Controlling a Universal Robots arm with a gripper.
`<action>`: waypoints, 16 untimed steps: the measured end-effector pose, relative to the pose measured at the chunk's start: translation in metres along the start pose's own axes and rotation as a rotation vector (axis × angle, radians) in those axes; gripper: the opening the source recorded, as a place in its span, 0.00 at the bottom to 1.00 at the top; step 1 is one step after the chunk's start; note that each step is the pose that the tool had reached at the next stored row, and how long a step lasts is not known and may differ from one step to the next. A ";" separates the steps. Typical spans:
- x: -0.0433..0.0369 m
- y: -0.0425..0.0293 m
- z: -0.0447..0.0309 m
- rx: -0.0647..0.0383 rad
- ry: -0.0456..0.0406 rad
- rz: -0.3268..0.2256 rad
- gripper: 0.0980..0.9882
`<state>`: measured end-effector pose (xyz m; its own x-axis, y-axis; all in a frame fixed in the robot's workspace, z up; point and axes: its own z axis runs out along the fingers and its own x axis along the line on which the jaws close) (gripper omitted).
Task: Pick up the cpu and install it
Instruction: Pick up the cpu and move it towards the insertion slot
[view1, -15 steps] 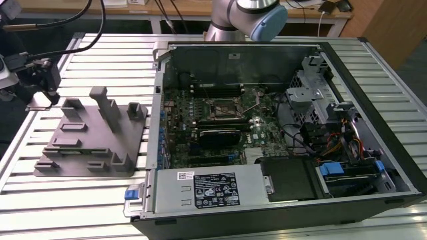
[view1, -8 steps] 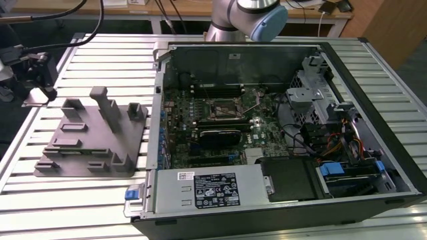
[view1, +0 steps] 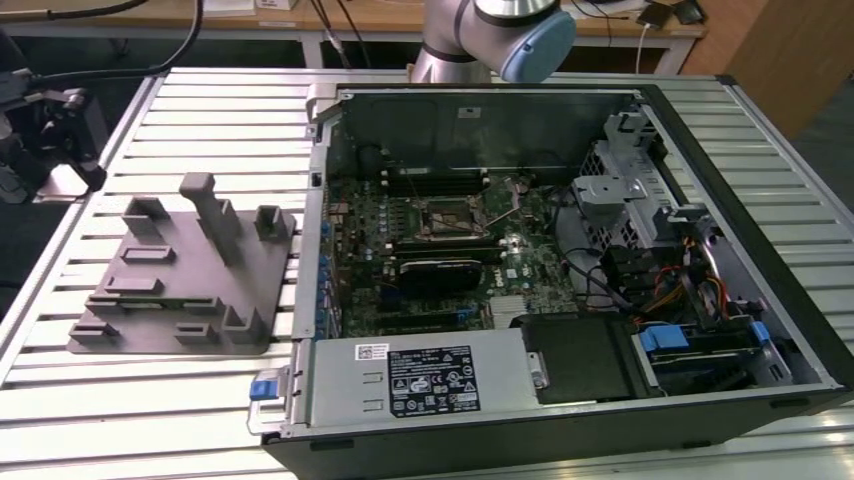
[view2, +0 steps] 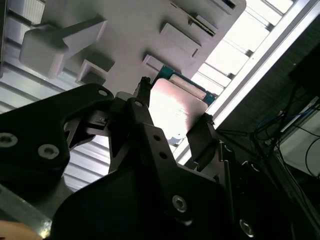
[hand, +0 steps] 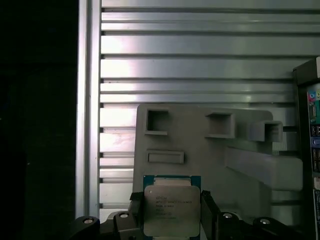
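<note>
The cpu (hand: 171, 207) is a flat square chip with a silvery top plate and a green-blue rim. My gripper (hand: 171, 220) is shut on it, a black finger (hand: 136, 210) against each of two opposite sides. The second wrist view shows the cpu (view2: 175, 107) bright and glossy between the same fingers (view2: 142, 102), gripper (view2: 173, 117). It hangs above the grey moulded fixture plate (hand: 240, 150), apart from it. In the exterior view that plate (view1: 187, 270) lies beside the open computer case (view1: 747, 300), and the dark square socket (view1: 447, 218) sits on the motherboard.
The arm's base (view1: 487, 40) stands behind the case. Inside the case are a power supply (view1: 414, 380), a black block (view1: 587, 355), a drive cage (view1: 627, 170) and cables. The slatted aluminium table (view1: 134, 400) ends near the fixture; dark equipment (view1: 40, 130) stands at the exterior view's left.
</note>
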<state>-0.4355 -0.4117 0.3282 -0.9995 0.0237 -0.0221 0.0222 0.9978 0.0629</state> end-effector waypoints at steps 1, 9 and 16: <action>0.0000 0.0001 -0.0014 0.000 -0.0001 0.000 0.50; -0.0003 0.0008 -0.0126 0.000 0.0000 0.000 0.50; -0.0005 0.0015 -0.0233 0.000 0.0000 0.000 0.50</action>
<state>-0.4355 -0.4117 0.3515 -0.9995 0.0237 -0.0221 0.0223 0.9978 0.0629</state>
